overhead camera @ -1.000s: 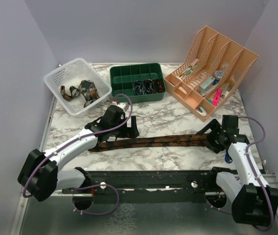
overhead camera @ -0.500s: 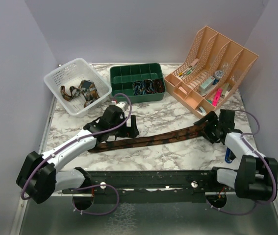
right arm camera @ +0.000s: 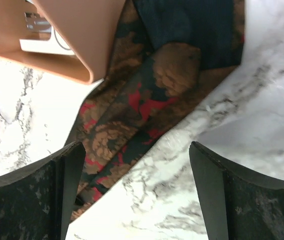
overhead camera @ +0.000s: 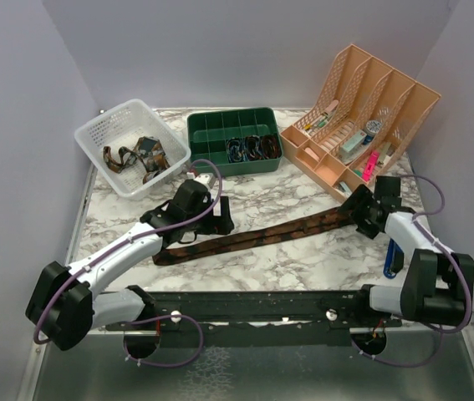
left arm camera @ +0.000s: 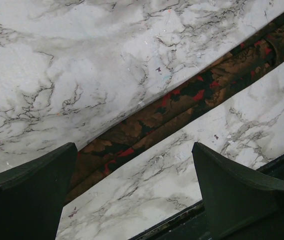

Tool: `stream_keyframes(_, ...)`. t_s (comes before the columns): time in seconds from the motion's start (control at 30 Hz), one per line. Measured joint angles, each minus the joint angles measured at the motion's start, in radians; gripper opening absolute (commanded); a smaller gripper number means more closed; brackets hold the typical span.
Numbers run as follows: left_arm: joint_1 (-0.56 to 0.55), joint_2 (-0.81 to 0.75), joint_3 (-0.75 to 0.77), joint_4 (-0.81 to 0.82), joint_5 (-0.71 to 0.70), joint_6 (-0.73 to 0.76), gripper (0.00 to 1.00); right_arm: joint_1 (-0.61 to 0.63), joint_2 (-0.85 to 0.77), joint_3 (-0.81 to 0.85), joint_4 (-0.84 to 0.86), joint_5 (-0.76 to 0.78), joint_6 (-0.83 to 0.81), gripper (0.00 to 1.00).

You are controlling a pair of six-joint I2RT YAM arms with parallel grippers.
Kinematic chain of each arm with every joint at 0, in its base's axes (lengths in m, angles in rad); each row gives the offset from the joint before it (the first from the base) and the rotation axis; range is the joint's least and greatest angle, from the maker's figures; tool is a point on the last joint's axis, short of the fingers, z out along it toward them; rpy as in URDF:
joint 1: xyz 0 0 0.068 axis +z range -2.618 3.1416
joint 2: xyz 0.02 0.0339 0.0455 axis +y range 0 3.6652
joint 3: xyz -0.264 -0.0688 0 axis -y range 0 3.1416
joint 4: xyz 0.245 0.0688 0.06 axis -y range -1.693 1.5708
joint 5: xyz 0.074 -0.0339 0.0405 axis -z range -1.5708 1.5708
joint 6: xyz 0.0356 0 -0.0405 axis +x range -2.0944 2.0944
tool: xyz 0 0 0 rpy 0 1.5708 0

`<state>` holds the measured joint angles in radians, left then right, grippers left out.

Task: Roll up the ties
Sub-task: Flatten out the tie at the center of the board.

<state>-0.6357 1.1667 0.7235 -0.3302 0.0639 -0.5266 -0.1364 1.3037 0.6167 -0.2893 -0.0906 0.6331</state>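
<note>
One dark brown tie with a red and tan pattern lies flat and diagonal on the marble table, its narrow end at the near left and its wide end at the right. My left gripper is open just over its left part. In the left wrist view the tie runs between and past the open gripper. My right gripper is open over the wide end. In the right wrist view the tie lies under the left side of the open gripper.
A white basket at the back left holds loose ties. A green divided tray holds rolled ties. A peach desk organizer stands at the back right; its corner is close to my right gripper. A blue object lies near the right arm.
My right gripper moved away toward the organizer, and the tie's wide end swung with it, so the tie went from level to diagonal. The left gripper barely moved.
</note>
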Motion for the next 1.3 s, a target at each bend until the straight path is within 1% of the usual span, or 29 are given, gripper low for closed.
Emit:
stream_keyframes(0.1,0.000,-0.007,0.000,-0.010,-0.040,-0.015,0.99,0.000,-0.054,0.010,-0.080,0.015,-0.037,0.91)
stream_keyframes(0.13,0.001,-0.010,0.000,-0.011,-0.051,-0.019,0.99,0.000,-0.074,0.019,-0.113,0.016,-0.047,0.89)
stream_keyframes(0.17,0.002,-0.016,0.000,-0.016,-0.073,-0.031,0.99,0.000,-0.096,0.030,-0.137,0.014,-0.058,0.85)
stream_keyframes(0.23,0.006,-0.031,0.000,-0.035,-0.123,-0.056,0.99,0.000,-0.147,0.051,-0.161,-0.034,-0.091,0.78)
stream_keyframes(0.3,0.013,-0.049,0.000,-0.067,-0.183,-0.091,0.99,0.007,-0.200,0.070,-0.151,-0.134,-0.124,0.75)
stream_keyframes(0.37,0.026,-0.074,0.000,-0.111,-0.247,-0.135,0.99,0.061,-0.223,0.100,-0.132,-0.217,-0.145,0.70)
stream_keyframes(0.43,0.039,-0.103,-0.003,-0.145,-0.298,-0.175,0.99,0.191,-0.204,0.147,-0.111,-0.259,-0.163,0.59)
stream_keyframes(0.47,0.047,-0.125,-0.007,-0.160,-0.325,-0.195,0.99,0.268,-0.184,0.169,-0.091,-0.272,-0.164,0.55)
stream_keyframes(0.57,0.072,-0.176,-0.011,-0.207,-0.392,-0.239,0.99,0.475,-0.112,0.188,0.023,-0.305,-0.146,0.51)
stream_keyframes(0.6,0.085,-0.183,-0.011,-0.218,-0.405,-0.244,0.99,0.528,-0.086,0.179,0.068,-0.319,-0.134,0.50)
stream_keyframes(0.67,0.119,-0.177,-0.007,-0.243,-0.413,-0.243,0.99,0.617,-0.027,0.165,0.145,-0.334,-0.103,0.44)
stream_keyframes(0.7,0.166,-0.158,0.000,-0.256,-0.409,-0.237,0.99,0.634,0.019,0.164,0.197,-0.344,-0.080,0.43)
stream_keyframes(0.73,0.208,-0.140,0.005,-0.260,-0.405,-0.230,0.99,0.700,0.053,0.164,0.232,-0.349,-0.072,0.43)
stream_keyframes(0.8,0.344,-0.100,0.011,-0.265,-0.362,-0.216,0.99,0.786,0.134,0.174,0.304,-0.349,-0.048,0.42)
stream_keyframes(0.83,0.435,-0.088,0.011,-0.268,-0.323,-0.209,0.99,0.834,0.178,0.187,0.330,-0.348,-0.042,0.42)
stream_keyframes(0.93,0.592,-0.097,0.011,-0.286,-0.253,-0.206,0.99,0.951,0.288,0.247,0.391,-0.349,-0.035,0.38)
stream_keyframes(0.97,0.642,-0.116,0.011,-0.293,-0.227,-0.208,0.99,0.983,0.322,0.273,0.413,-0.349,-0.034,0.36)
stream_keyframes(1.03,0.689,-0.160,0.005,-0.302,-0.200,-0.220,0.99,1.041,0.389,0.337,0.449,-0.353,-0.036,0.35)
stream_keyframes(1.13,0.714,-0.229,-0.021,-0.311,-0.173,-0.254,0.99,1.091,0.504,0.458,0.491,-0.368,-0.049,0.33)
stream_keyframes(1.3,0.720,-0.292,-0.092,-0.362,-0.164,-0.323,0.97,1.137,0.657,0.599,0.514,-0.380,-0.058,0.32)
